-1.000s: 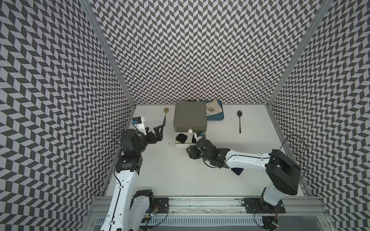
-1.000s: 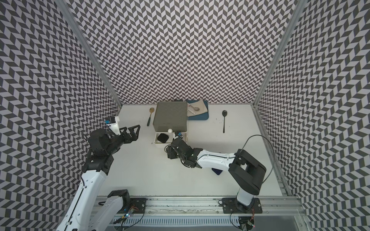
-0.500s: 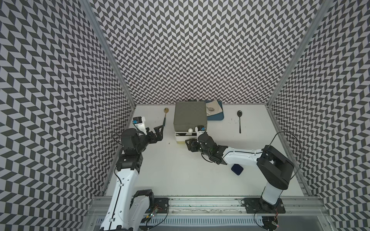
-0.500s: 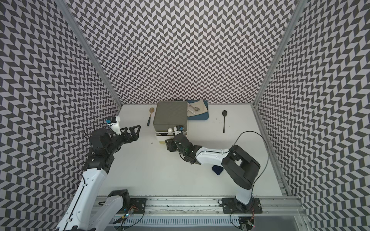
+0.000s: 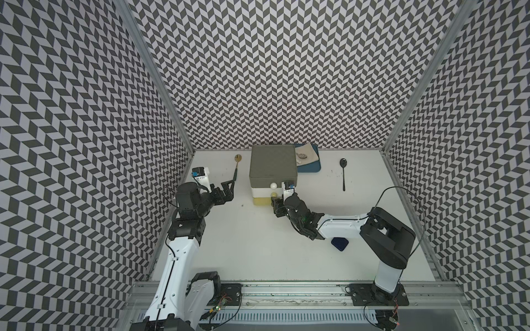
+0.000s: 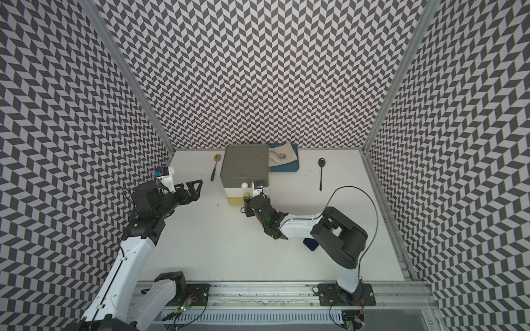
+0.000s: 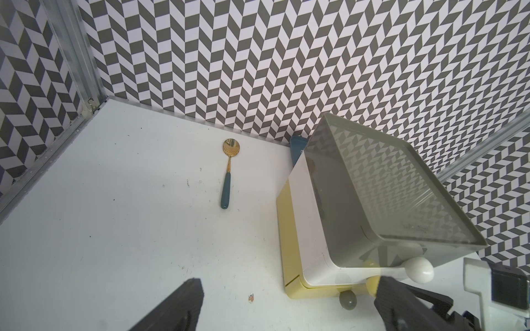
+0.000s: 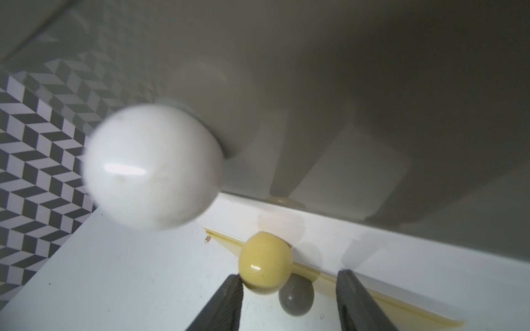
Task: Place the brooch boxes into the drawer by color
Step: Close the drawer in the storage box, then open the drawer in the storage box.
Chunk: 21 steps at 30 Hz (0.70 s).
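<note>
The drawer (image 5: 272,167) stands at the back middle, grey tier over white over pale yellow, and all three tiers look pushed in. My right gripper (image 5: 275,205) is low against its front. In the right wrist view the right gripper (image 8: 289,276) is open, with the yellow knob (image 8: 265,262) between its fingers, close to one finger (image 8: 226,298), and the white knob (image 8: 152,169) above. One dark blue brooch box (image 5: 339,243) lies on the table, partly under my right arm. The other brooch boxes are out of view. My left gripper (image 5: 226,190) hangs open and empty left of the drawer.
A gold spoon with a teal handle (image 5: 237,167) lies left of the drawer, a black spoon (image 5: 343,172) to its right. A blue tray (image 5: 309,169) with a cloth and a spoon sits behind the drawer's right corner. Patterned walls close three sides.
The white middle tier, pulled out a second ago with a black box inside, is now pushed in. My right gripper moved in to the drawer front. The left arm stayed still.
</note>
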Available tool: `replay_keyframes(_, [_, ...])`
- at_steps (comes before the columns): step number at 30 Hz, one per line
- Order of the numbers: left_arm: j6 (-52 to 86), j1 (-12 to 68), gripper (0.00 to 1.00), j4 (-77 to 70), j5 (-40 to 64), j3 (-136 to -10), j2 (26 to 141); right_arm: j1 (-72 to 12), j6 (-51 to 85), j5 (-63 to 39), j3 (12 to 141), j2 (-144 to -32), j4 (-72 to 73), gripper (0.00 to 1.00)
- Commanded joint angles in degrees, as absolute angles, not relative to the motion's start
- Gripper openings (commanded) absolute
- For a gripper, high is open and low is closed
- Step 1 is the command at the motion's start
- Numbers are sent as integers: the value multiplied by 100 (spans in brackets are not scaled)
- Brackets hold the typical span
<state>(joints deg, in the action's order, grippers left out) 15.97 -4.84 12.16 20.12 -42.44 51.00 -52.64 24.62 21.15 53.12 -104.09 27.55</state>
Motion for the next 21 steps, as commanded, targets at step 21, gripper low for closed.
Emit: replay_keyframes(21, [3494,1678,93,-220,338,-2496,4981,-5162,3617,2463,3380,-7662,2228,84])
